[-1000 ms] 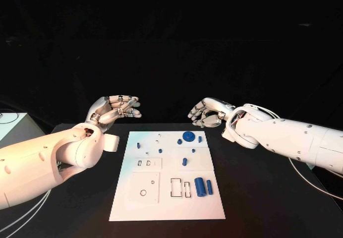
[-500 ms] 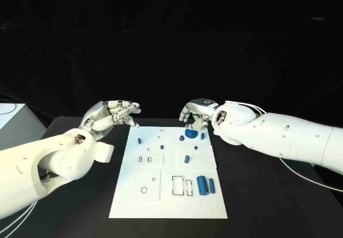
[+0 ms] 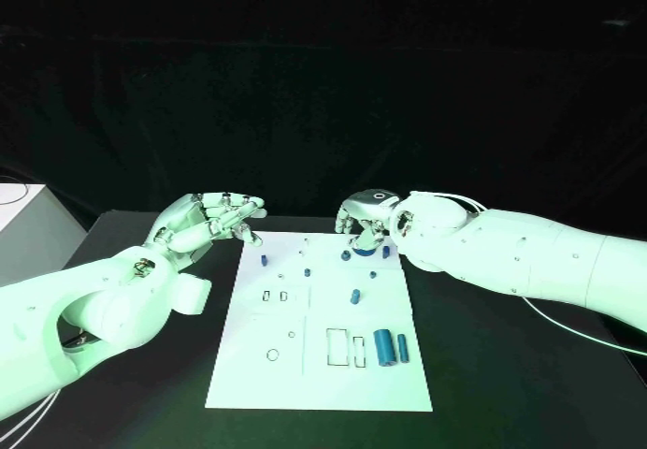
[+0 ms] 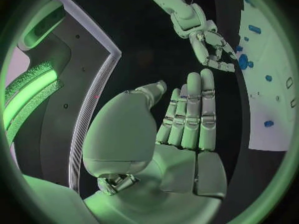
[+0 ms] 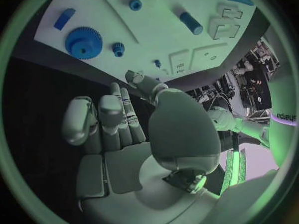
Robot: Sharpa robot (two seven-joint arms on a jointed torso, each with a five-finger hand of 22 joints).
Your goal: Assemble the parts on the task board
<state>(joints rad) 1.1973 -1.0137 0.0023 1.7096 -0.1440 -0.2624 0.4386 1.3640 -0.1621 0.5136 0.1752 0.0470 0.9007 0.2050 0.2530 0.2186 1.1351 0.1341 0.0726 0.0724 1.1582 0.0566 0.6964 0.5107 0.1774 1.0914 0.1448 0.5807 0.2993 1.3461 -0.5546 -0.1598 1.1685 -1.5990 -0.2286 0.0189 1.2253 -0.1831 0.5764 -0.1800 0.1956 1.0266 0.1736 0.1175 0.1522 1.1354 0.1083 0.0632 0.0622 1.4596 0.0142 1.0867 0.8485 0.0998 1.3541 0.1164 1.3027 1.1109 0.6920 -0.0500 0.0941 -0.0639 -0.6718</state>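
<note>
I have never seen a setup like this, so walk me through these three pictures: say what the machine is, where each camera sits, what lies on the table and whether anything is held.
This is a robot with two white arms ending in silver hands. One picture looks down from its head; the two round ones come from cameras at each wrist, behind that hand.

On the black table lies the white rectangular task board, carrying small blue plastic parts: a toothed blue gear at the far end and two blue cylinders nearer the robot.

The left hand hovers beside the board's far corner. The right hand hovers above the gear. Both hold nothing, fingers apart.
</note>
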